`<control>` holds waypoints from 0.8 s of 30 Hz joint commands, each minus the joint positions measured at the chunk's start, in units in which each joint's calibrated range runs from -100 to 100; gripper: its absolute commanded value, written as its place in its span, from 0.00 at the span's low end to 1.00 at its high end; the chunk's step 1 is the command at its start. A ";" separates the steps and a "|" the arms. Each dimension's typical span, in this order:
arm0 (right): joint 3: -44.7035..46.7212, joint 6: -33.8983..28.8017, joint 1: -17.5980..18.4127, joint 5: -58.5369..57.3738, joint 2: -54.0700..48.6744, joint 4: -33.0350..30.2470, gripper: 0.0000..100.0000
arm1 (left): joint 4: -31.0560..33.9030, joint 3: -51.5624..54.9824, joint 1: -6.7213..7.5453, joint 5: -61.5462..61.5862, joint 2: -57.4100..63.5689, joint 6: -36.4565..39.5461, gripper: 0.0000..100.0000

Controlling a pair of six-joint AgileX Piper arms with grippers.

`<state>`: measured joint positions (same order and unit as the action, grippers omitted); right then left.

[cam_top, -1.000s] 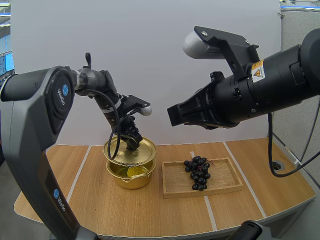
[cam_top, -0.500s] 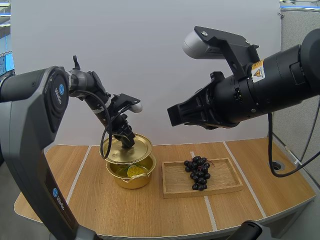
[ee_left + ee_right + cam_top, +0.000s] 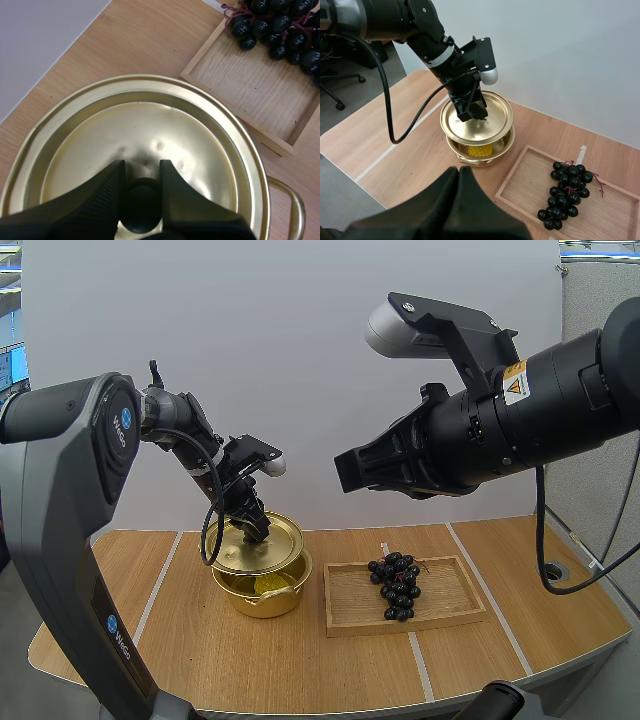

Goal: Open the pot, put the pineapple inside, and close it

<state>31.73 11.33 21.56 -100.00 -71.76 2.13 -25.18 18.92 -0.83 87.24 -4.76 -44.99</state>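
A gold pot (image 3: 262, 598) stands on the table's left half, with a yellow pineapple piece (image 3: 266, 583) inside it. Its gold lid (image 3: 270, 545) hangs tilted just above the rim, so the front of the pot is uncovered. My left gripper (image 3: 256, 528) is shut on the lid's black knob (image 3: 142, 205), one finger on each side. From the right wrist view, the lid (image 3: 479, 119) hangs over the pot (image 3: 481, 155) and the pineapple (image 3: 480, 150) shows under it. My right gripper (image 3: 460, 175) is high above the table with its fingers together on nothing.
A wooden tray (image 3: 445, 612) lies right of the pot and holds a bunch of dark grapes (image 3: 396, 586). In the left wrist view the tray (image 3: 260, 105) sits close beside the lid, with the grapes (image 3: 280, 25) at its far end. Bare wood lies in front.
My left gripper has carried the lid slightly to the left and tilted it more over the pot. The right arm has not moved.
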 commanded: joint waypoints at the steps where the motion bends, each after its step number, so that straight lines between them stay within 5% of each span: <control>1: 0.14 -0.04 -0.01 0.00 -0.68 -0.35 0.00 | -2.85 0.25 -0.01 -0.74 -1.31 -1.41 0.00; 24: 0.14 -0.04 -0.01 0.00 -0.68 -0.35 0.00 | -3.86 2.86 0.89 -7.19 -3.53 -2.52 0.00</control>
<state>31.73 11.33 21.56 -100.00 -71.76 2.13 -27.45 21.64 -0.14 81.29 -8.58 -47.26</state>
